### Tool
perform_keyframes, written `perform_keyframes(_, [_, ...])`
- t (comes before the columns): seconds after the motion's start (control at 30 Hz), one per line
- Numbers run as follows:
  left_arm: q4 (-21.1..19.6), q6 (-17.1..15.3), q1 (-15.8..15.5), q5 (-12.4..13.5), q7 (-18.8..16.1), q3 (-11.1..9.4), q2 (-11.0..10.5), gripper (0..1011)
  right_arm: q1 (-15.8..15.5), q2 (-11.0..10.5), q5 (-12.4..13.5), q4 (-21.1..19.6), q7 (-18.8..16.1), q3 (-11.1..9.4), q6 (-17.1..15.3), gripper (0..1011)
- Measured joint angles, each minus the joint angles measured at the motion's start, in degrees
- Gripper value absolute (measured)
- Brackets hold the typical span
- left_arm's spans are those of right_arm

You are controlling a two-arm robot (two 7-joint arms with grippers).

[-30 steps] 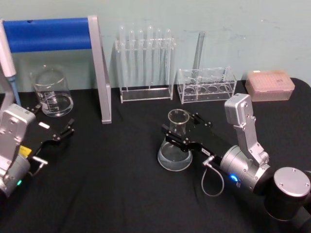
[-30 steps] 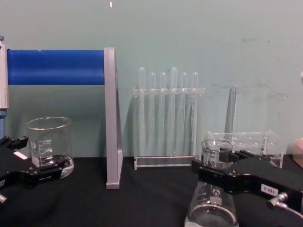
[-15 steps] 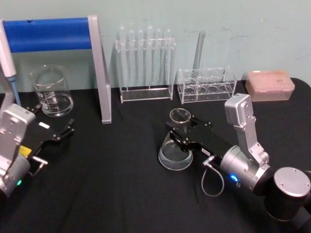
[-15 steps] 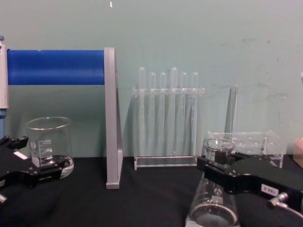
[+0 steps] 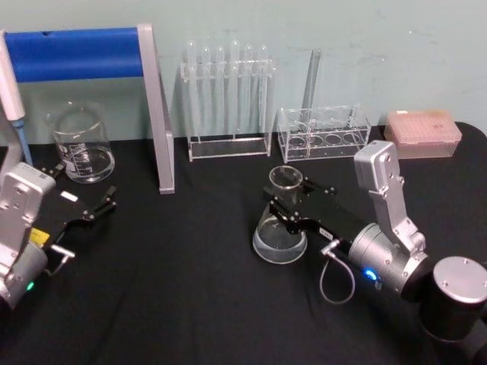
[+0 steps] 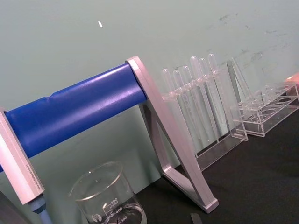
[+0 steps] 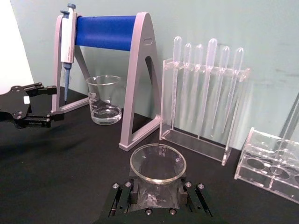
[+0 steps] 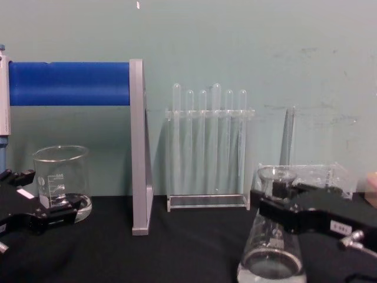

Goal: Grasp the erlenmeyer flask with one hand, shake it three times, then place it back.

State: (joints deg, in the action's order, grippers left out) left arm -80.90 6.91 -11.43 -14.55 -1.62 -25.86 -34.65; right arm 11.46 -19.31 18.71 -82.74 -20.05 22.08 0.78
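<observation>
**Right gripper clamped on flask neck**

1. Right gripper [image 5: 288, 199]: the jaws are closed against the narrow neck of the flask [image 5: 279, 237], one on each side, just below the flared rim. In the right wrist view the round open mouth stands directly above the jaws.
2. Flask: clear glass, cone-shaped, with a wide round base. It is upright or nearly so. It sits right of centre over the black worktop [image 5: 175, 281], in front of the low clear rack [image 5: 323, 137]. Whether the base touches the worktop cannot be told.
3. Left gripper [image 7: 57, 101]: the jaws are apart and hold nothing. It sits low at the left side of the worktop, near the beaker [image 5: 81, 144] and well apart from the flask.
</observation>
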Motion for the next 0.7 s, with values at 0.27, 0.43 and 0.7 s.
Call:
perform_keyframes(0.27, [0.0, 0.0, 0.0, 0.0, 0.0, 0.0, 0.0, 1001, -1.1, -1.0, -0.1, -6.1, 0.6, -2.1, -4.3, 450])
perform_keyframes(0.43, [0.0, 0.0, 0.0, 0.0, 0.0, 0.0, 0.0, 1001, -1.9, -1.5, 0.7, -9.2, 0.6, -3.2, -5.0, 450])
perform_keyframes(0.7, [0.0, 0.0, 0.0, 0.0, 0.0, 0.0, 0.0, 1001, -3.0, -2.2, 1.5, -12.8, 0.7, -4.6, -5.1, 450])
